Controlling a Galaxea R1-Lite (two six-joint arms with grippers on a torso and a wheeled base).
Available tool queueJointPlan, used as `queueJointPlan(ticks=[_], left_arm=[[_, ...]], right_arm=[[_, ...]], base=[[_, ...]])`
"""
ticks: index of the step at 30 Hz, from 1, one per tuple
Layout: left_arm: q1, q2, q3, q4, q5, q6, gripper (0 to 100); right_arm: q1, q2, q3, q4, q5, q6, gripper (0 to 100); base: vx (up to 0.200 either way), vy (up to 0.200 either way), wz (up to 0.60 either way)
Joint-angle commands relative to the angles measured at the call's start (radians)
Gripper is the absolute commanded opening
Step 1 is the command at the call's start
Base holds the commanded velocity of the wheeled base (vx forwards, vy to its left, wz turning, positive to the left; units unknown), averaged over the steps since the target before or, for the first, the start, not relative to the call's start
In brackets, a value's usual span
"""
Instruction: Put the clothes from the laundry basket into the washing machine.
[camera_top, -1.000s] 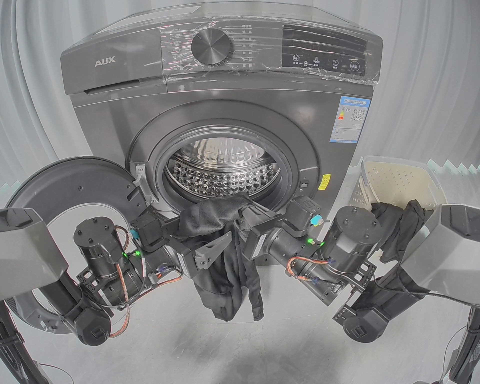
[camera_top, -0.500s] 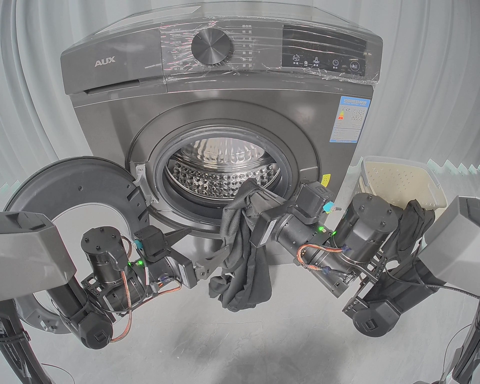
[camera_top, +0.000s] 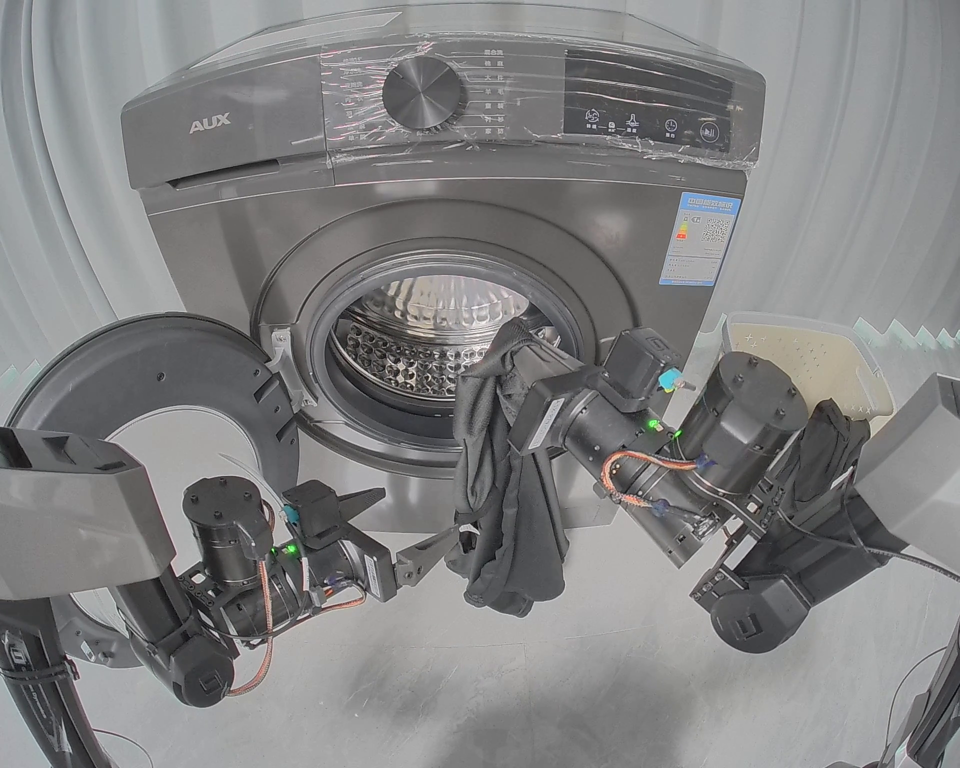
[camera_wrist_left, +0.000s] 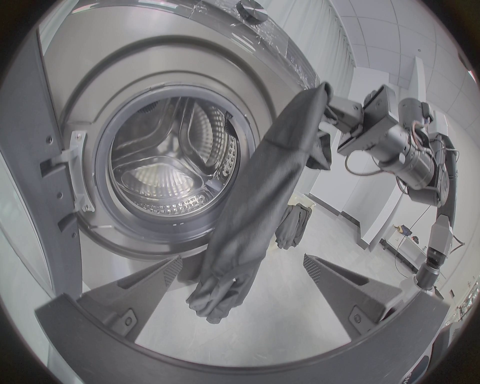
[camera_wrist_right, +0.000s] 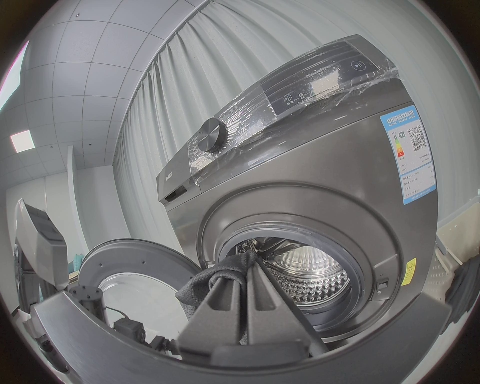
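A dark grey garment (camera_top: 505, 480) hangs from my right gripper (camera_top: 522, 348), which is shut on its top edge right in front of the drum opening (camera_top: 440, 340) of the washing machine (camera_top: 440, 210). In the right wrist view the fingers (camera_wrist_right: 227, 300) pinch the cloth (camera_wrist_right: 210, 282) before the drum (camera_wrist_right: 305, 275). My left gripper (camera_top: 420, 515) is open, low by the garment's lower end; its fingers (camera_wrist_left: 145, 285) frame the hanging garment (camera_wrist_left: 260, 200). More dark clothes (camera_top: 825, 440) drape over the cream laundry basket (camera_top: 800, 365) at the right.
The round washer door (camera_top: 150, 380) stands swung open on the left, close behind my left arm. Grey floor (camera_top: 500, 680) lies in front of the machine. Curtains hang behind the washer.
My right gripper has lifted the garment higher and a little rightward, up to the drum mouth. My left gripper has come away from the cloth and dropped lower, toward the floor.
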Motion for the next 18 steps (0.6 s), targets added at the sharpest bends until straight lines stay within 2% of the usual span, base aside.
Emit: queueJointPlan(ticks=[1, 18], left_arm=[[0.0, 0.056, -0.002, -0.001, 0.0, 0.0, 100], [0.017, 0.252, -0.117, -0.001, 0.0, 0.002, 100]], right_arm=[[-0.008, -0.005, -0.031, 0.018, 0.0, 0.0, 0], [0.002, -0.005, -0.025, 0.015, 0.0, 0.0, 0]], base=[[0.0, 0.0, 0.0], [0.0, 0.0, 0.0]])
